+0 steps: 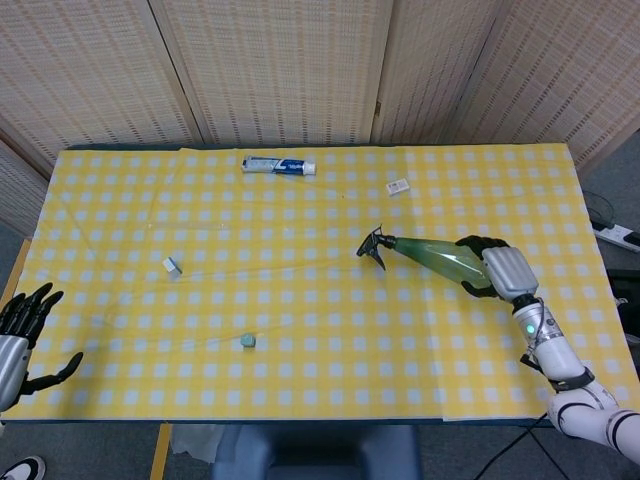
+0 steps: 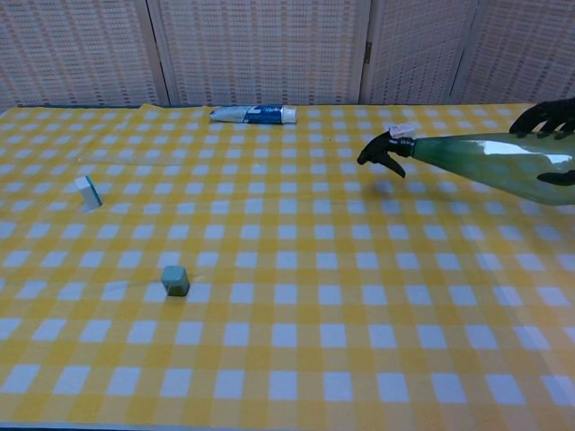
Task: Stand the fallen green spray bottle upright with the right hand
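The green spray bottle (image 1: 435, 258) (image 2: 490, 162) hangs above the yellow checked tablecloth, lying nearly level with its black trigger head (image 1: 377, 245) (image 2: 381, 150) pointing left. My right hand (image 1: 492, 272) (image 2: 548, 119) grips its wide base at the right of the table; in the chest view only its dark fingers show at the frame's edge. My left hand (image 1: 22, 330) shows only in the head view, resting off the table's front left corner with fingers spread and nothing in it.
A toothpaste tube (image 1: 279, 165) (image 2: 252, 113) lies at the back centre. A small white box (image 1: 398, 186) (image 2: 400, 131) sits behind the bottle's head. A white-blue eraser (image 1: 173, 266) (image 2: 87, 191) and a grey-green cube (image 1: 247, 341) (image 2: 175, 280) lie on the left half.
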Available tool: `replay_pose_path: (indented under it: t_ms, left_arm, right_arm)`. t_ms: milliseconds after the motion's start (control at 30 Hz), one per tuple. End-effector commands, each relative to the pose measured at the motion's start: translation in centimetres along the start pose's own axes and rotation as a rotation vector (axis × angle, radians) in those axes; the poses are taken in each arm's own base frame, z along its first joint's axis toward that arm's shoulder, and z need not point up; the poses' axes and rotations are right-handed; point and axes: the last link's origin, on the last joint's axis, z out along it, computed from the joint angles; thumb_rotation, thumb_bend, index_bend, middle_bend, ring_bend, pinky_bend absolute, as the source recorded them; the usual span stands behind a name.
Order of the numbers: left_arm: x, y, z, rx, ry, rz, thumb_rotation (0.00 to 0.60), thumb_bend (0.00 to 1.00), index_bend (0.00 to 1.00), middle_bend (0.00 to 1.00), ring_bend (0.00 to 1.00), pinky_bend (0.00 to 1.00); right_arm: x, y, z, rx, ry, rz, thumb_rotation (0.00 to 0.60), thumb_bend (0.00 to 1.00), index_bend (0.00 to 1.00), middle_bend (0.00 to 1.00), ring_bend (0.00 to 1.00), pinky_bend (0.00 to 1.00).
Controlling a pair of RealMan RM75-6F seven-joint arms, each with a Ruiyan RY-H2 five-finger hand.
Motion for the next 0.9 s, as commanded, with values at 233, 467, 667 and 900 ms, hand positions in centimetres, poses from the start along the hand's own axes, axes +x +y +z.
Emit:
replay_pose_path:
  t_ms: [233, 467, 667, 900]
  left_arm:
    - [0.0, 0.0, 0.0, 0.0, -0.003, -0.003, 0.448, 0.35, 0.0, 0.05, 0.11, 0.0]
    - [0.0, 0.1, -0.1, -0.004, -0.004, -0.001, 0.45, 0.35, 0.0, 0.05, 0.11, 0.0]
    - [0.1, 0.3, -0.2, -0.009, 0.001, -0.005, 0.448, 0.35, 0.0, 0.05, 0.11, 0.0]
    - [0.1, 0.3, -0.2, -0.015, 0.0, -0.014, 0.451, 0.35, 0.0, 0.05, 0.11, 0.0]
  right_arm:
    - [-0.8, 1.8, -0.1, -0.076, -0.039, -0.052, 0.6, 0.36, 0.1, 0.2, 0.25, 0.11]
    - [0.1, 1.6, -0.9, -0.111, -0.117, -0.123, 0.6, 0.33, 0.0, 0.02, 0.08, 0.0]
    - [1.5, 0.3, -1.5, -0.109, -0.099, -0.095, 0.6, 0.31, 0.0, 0.0, 0.04, 0.0]
    - [3.2, -4.4, 0.9, -0.083, -0.063, -0.151, 0.6, 0.31, 0.0, 0.0, 0.03, 0.0]
